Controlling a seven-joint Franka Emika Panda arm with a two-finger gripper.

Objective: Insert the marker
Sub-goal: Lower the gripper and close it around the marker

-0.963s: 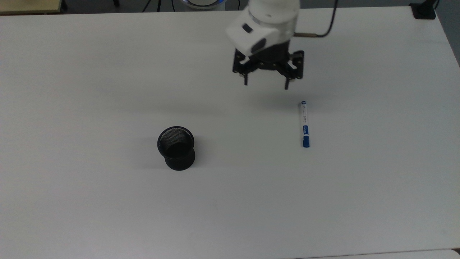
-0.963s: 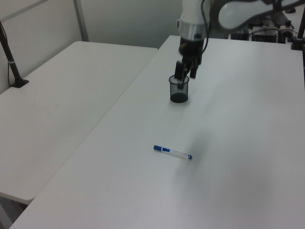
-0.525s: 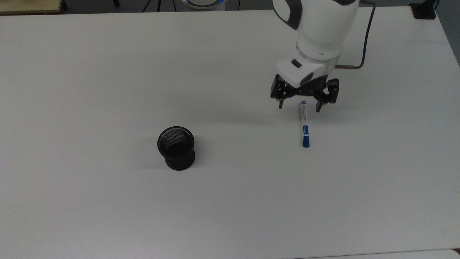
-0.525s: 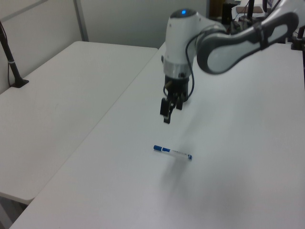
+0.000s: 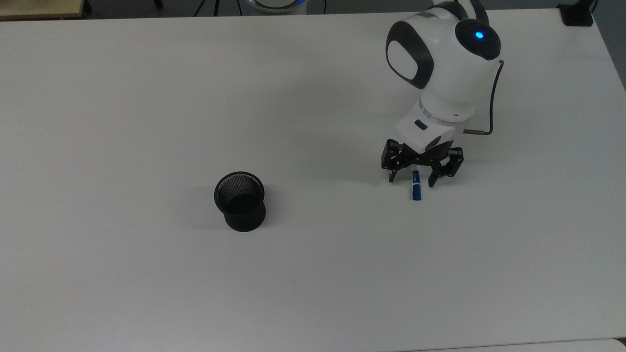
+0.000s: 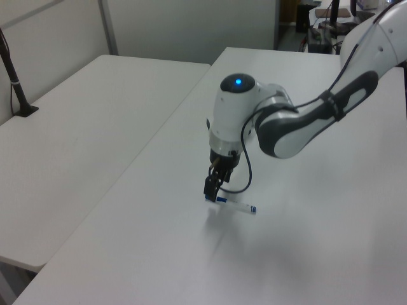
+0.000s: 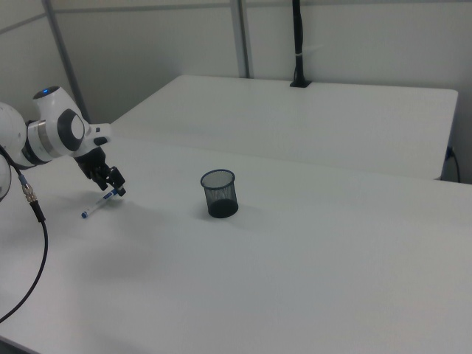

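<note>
At about 3 o'clock on the white surface (image 5: 146, 98) in the top view, the claw (image 5: 412, 180) now straddles the marker (image 5: 416, 189), fingers spread wide, one either side of the barrel, not gripping. Half a second ago it hung at the marker's far end; it has come down over the cap end. Marker lies flat, unmoved, blue cap toward 6 o'clock. Black mesh cup (image 5: 239, 200) stands upright well apart toward 9 o'clock, unchanged.
</note>
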